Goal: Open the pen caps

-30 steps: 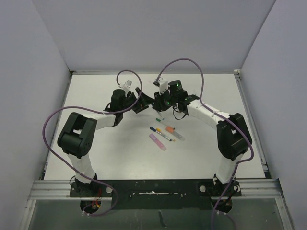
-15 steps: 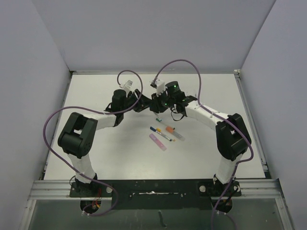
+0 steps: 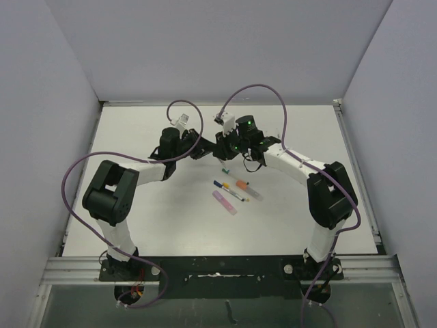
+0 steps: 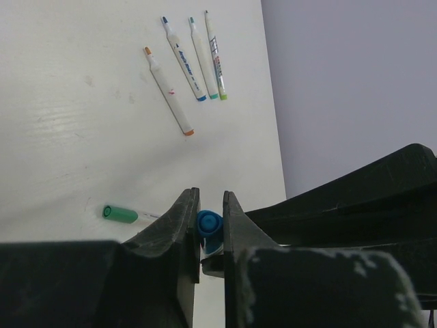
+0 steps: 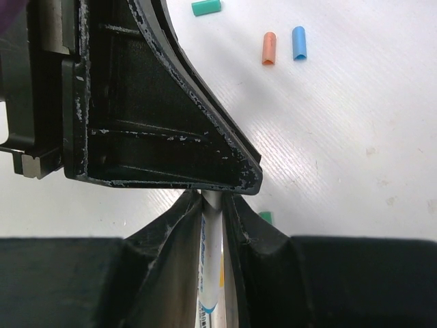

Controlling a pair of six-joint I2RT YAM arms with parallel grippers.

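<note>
My left gripper (image 4: 209, 195) is shut on the blue cap (image 4: 208, 224) of a pen, held above the table. My right gripper (image 5: 213, 198) is shut on that pen's white body (image 5: 213, 256), and its far end disappears behind the left finger lying across the view. In the top view, the left gripper (image 3: 203, 148) and the right gripper (image 3: 222, 145) meet tip to tip at mid-table. Loose pen caps lie on the table: teal (image 5: 206, 7), orange (image 5: 269, 48) and blue (image 5: 298, 42). A green-capped pen (image 4: 119, 213) lies below the left gripper.
Several uncapped pens (image 4: 194, 65) lie side by side near the table's edge. In the top view, a cluster of pens (image 3: 232, 191) and a pink piece (image 3: 224, 202) lies in front of the grippers. Grey walls enclose the white table (image 3: 136, 219).
The left gripper has shut on the blue cap. The right gripper still holds the pen, and the two grippers still meet.
</note>
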